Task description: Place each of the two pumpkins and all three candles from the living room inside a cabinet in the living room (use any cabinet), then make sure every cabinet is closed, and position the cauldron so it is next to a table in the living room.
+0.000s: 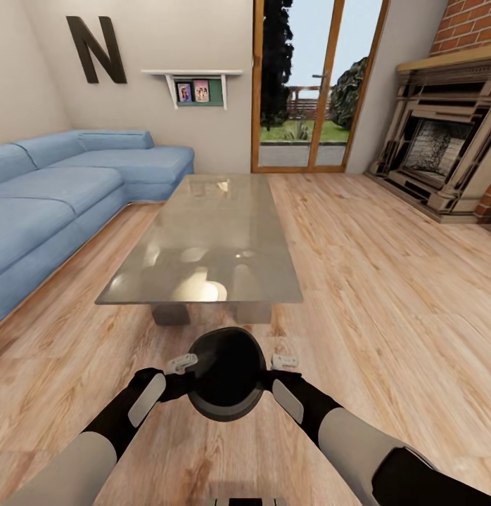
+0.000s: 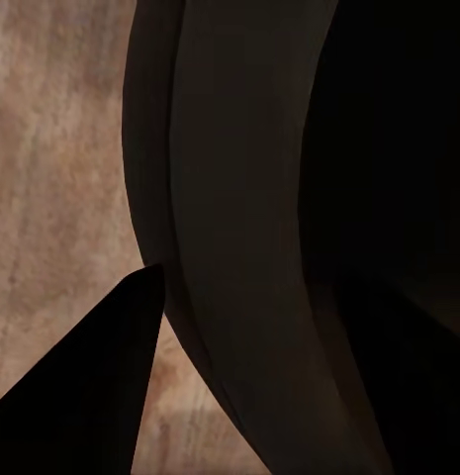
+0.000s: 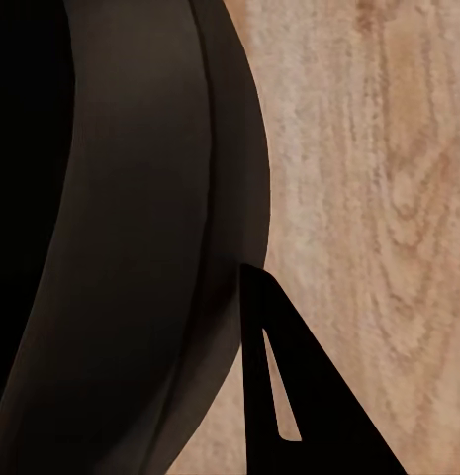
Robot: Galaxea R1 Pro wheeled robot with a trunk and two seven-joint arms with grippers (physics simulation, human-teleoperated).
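Carrying the cauldron [image 1: 226,374] between both arms, left gripper [image 1: 181,363] and right gripper [image 1: 285,362] each clamp its rim, just short of the table's [image 1: 210,232] near end. Setting it down remains; pumpkins, candles and cabinet can't be judged from here.

Light wood-plank floor [image 1: 386,281] spreads across the room. A blue corner sofa [image 1: 55,190] runs along the wall at 9 to 10 o'clock. On the beige wall at 11 o'clock hangs a big dark letter N [image 1: 96,49], with a white wall shelf [image 1: 193,73] carrying 2 small framed pictures beside it. At 12 o'clock, a wood-framed glass door [image 1: 312,84] shows green lawn and dark trees in daylight. An ornate cream fireplace [image 1: 442,147] backed by red brick [image 1: 470,24] stands at 2 o'clock.
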